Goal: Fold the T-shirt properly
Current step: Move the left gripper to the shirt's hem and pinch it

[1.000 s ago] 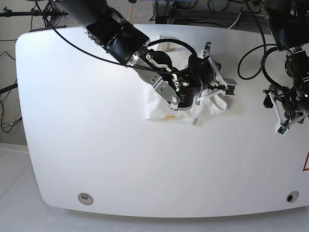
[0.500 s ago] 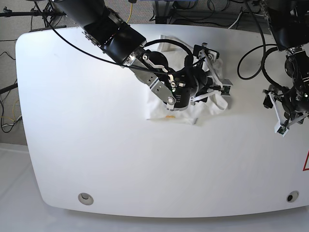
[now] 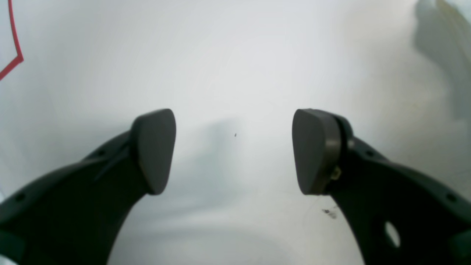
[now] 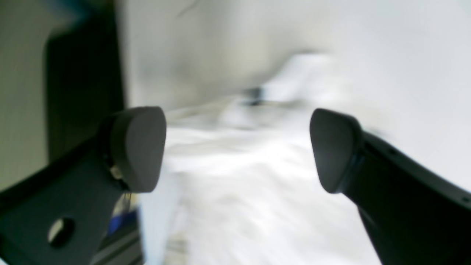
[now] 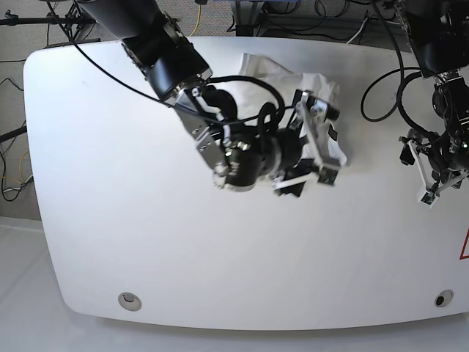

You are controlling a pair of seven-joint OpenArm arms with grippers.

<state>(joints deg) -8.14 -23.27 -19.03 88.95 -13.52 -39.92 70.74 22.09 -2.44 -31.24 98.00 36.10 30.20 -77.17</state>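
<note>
Right gripper (image 5: 316, 139), jaws wide and empty, hovers at the near side of the T-shirt (image 5: 322, 86), which lies bunched toward the worktop's (image 5: 110, 183) far edge. Left gripper (image 5: 432, 192), likewise wide, hangs well apart near the right edge.

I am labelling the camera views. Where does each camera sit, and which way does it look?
Base: high above, looking down on the table, both arms and the T-shirt.
Left wrist: behind the open left pincer, facing bare tabletop.
Right wrist: behind the open right pincer, facing the blurred white cloth.
Shared: the shirt shows in the base and right wrist views.
</note>
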